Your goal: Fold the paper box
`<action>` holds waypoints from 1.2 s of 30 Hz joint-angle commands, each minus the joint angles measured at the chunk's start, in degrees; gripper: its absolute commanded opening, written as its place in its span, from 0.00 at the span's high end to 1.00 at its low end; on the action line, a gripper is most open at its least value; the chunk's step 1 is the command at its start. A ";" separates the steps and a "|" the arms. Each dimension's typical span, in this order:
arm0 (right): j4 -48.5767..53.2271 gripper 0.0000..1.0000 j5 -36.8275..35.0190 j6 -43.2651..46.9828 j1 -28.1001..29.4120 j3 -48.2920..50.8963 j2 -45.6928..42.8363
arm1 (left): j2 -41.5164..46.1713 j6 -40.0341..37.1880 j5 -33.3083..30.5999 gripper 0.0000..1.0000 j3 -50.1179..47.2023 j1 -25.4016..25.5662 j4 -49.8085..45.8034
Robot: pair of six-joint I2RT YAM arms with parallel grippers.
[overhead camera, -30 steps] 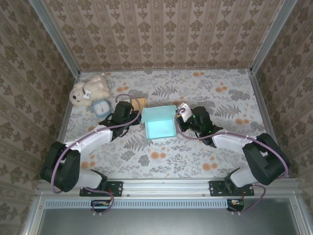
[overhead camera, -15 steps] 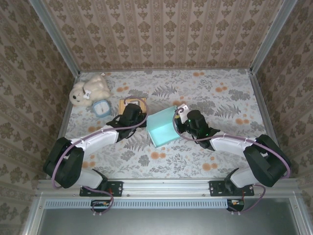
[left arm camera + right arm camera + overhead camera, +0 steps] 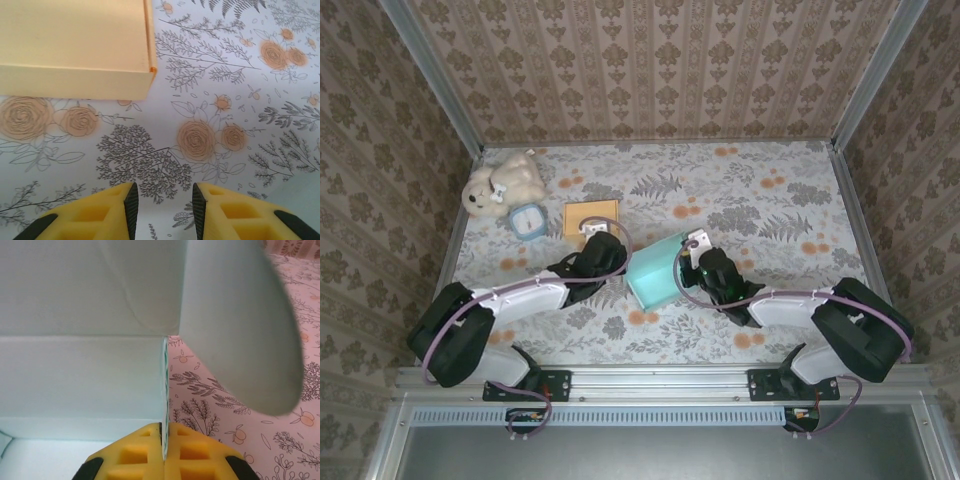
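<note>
Right wrist view has the right gripper (image 3: 163, 452) pinched tight on a wall of the teal paper box (image 3: 75, 370) mid-table, left gripper (image 3: 162, 207) hanging empty, jaws apart, over the floral table (image 3: 235, 80).

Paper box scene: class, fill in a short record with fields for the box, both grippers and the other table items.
box: paper box, teal, flaps not yet closed
right gripper: shut on the paper box's wall
left gripper: open, empty, over the table near an orange box
other items: teddy bear and small clock, far left
</note>
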State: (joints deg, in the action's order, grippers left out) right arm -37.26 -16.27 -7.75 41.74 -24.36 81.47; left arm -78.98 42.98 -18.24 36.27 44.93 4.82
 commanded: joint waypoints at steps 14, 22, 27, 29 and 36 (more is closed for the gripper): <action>-17.00 1.00 -7.74 8.40 1.65 5.86 2.81 | 8.81 -0.32 -2.17 0.61 -1.34 -4.87 -4.55; -17.57 1.00 -9.05 9.11 1.75 4.15 4.25 | 6.40 -0.21 2.28 0.62 -0.25 -4.39 -2.25; -18.11 1.00 -8.95 6.77 1.85 5.10 4.35 | 4.83 1.49 3.45 0.62 -1.91 -1.44 0.80; -18.01 1.00 -9.20 5.70 2.01 5.67 4.27 | 4.42 2.44 3.31 0.62 -3.01 -0.18 2.13; -18.20 1.00 -10.52 3.29 3.24 6.87 5.54 | 0.98 3.97 2.51 0.63 -4.11 3.14 4.56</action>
State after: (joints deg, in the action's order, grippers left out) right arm -53.69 -25.32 -2.46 44.12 -18.46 85.95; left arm -76.82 45.41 -15.86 32.88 47.33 7.16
